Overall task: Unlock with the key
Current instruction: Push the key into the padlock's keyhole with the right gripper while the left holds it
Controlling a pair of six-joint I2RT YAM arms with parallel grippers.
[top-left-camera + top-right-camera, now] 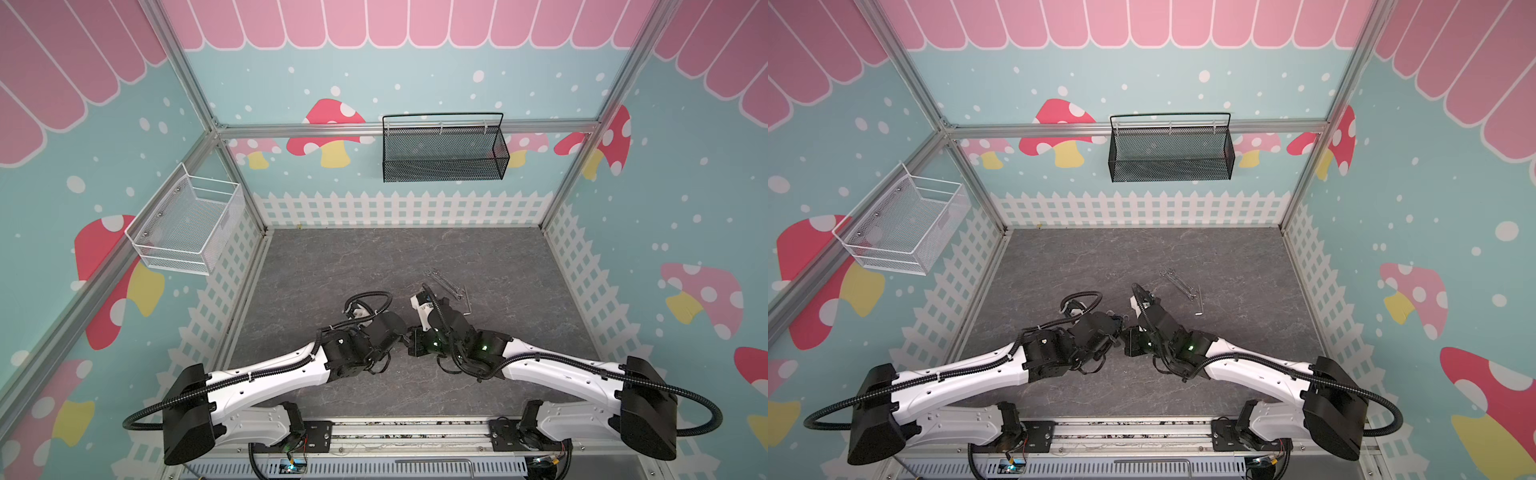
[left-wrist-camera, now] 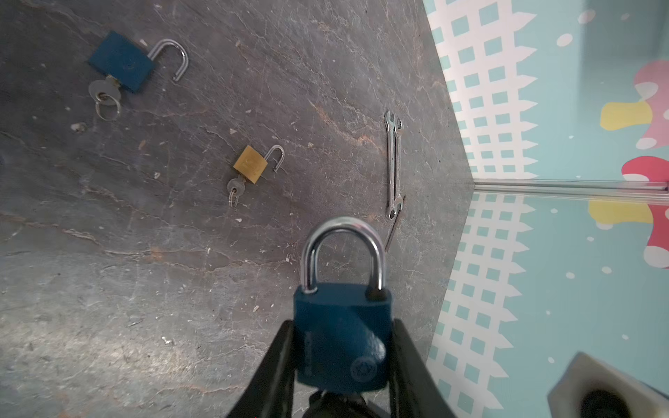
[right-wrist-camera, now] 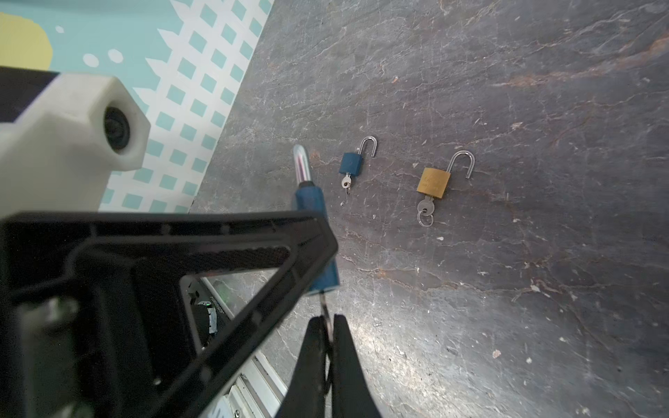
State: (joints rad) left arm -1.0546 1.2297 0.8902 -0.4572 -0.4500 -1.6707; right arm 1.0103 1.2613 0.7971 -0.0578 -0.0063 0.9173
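The blue padlock (image 2: 342, 336), shackle closed, is clamped in the left gripper (image 2: 343, 325); the right gripper (image 3: 328, 322), pressed together, pinches the key (image 3: 324, 304) at the padlock's base.

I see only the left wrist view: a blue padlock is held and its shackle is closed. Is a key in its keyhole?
Observer: Yes. The right wrist view shows a key going into the bottom of the blue padlock.
Operator: What is holding this key?
Observer: The right end effector is shut on the key's outer end, close to the padlock's bottom.
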